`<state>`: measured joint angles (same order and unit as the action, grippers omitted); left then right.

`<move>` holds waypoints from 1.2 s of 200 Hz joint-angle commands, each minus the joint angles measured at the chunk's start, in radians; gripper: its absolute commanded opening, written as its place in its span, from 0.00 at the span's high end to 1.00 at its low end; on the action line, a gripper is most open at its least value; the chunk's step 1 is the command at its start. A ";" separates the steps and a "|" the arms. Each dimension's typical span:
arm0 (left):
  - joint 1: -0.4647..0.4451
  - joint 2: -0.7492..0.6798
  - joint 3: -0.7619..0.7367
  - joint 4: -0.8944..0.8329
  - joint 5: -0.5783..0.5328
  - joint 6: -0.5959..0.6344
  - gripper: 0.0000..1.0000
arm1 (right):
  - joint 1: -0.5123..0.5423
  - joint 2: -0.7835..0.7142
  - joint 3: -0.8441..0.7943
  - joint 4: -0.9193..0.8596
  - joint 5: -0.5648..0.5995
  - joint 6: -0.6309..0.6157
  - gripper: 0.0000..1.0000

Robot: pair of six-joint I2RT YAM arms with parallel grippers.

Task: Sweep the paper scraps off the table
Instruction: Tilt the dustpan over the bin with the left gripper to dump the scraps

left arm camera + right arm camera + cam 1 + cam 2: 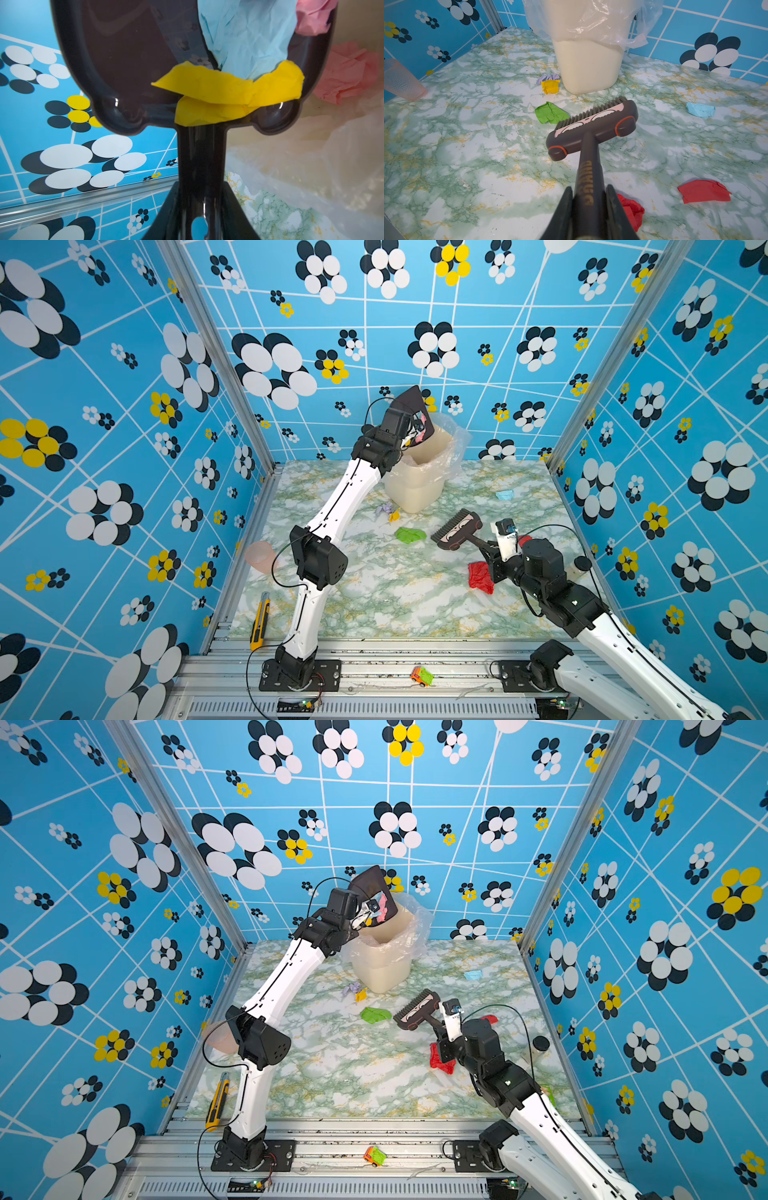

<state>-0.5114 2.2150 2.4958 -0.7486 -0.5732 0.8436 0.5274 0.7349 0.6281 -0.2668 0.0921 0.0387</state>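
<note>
Over the bin point(415, 489) the left pincer point(200, 207), clamped on the dustpan point(128, 62), tilts it; the right pincer point(588, 207), clamped on the brush point(591, 124), is nearer the green scrap point(550, 113).

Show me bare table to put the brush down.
Widest bare patch: table centre-front, bordered by the left arm, green scrap, red scrap and front rail. Smaller strip: between the bin and light blue scrap. Crowded: the bin's foot, by lavender scrap and yellow scrap, and around the brush.
</note>
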 commanded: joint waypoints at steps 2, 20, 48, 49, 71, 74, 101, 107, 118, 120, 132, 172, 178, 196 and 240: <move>-0.009 -0.010 0.028 0.062 -0.042 0.053 1.00 | -0.004 -0.014 -0.004 0.065 -0.013 0.010 1.00; -0.009 -0.015 0.028 0.071 -0.043 0.067 1.00 | -0.005 -0.015 -0.005 0.066 -0.014 0.010 1.00; -0.014 -0.022 0.028 0.091 -0.052 0.103 1.00 | -0.004 -0.015 -0.008 0.067 -0.015 0.011 1.00; -0.015 -0.022 0.028 0.091 -0.052 0.104 1.00 | -0.004 -0.015 -0.009 0.067 -0.016 0.012 1.00; -0.018 -0.023 0.025 0.095 -0.061 0.124 1.00 | -0.004 -0.019 -0.012 0.070 -0.017 0.015 1.00; -0.018 -0.023 0.025 0.095 -0.062 0.124 1.00 | -0.004 -0.020 -0.013 0.070 -0.017 0.015 1.00; -0.021 -0.026 0.012 0.104 -0.074 0.147 1.00 | -0.004 -0.025 -0.017 0.071 -0.014 0.016 1.00; -0.021 -0.028 0.007 0.107 -0.077 0.154 1.00 | -0.005 -0.026 -0.018 0.069 -0.014 0.014 1.00; -0.022 -0.032 -0.002 0.115 -0.086 0.165 1.00 | -0.004 -0.028 -0.018 0.069 -0.012 0.014 1.00; -0.022 -0.032 -0.004 0.115 -0.086 0.166 1.00 | -0.004 -0.027 -0.019 0.070 -0.012 0.013 1.00; -0.022 -0.036 -0.008 0.115 -0.087 0.170 1.00 | -0.004 -0.029 -0.018 0.069 -0.012 0.013 1.00; -0.019 -0.056 -0.015 0.104 -0.060 0.146 1.00 | -0.004 -0.033 -0.023 0.069 -0.015 0.016 1.00; -0.018 -0.063 -0.014 0.096 -0.046 0.131 1.00 | -0.004 -0.032 -0.022 0.069 -0.017 0.016 1.00; -0.011 -0.081 -0.011 0.065 0.000 0.077 1.00 | -0.006 -0.034 -0.020 0.067 -0.019 0.016 1.00; 0.023 -0.132 0.016 -0.057 0.161 -0.096 1.00 | -0.004 -0.037 -0.016 0.061 -0.024 0.015 1.00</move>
<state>-0.5179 2.1677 2.4924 -0.7319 -0.5323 0.8940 0.5274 0.7177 0.6121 -0.2501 0.0879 0.0418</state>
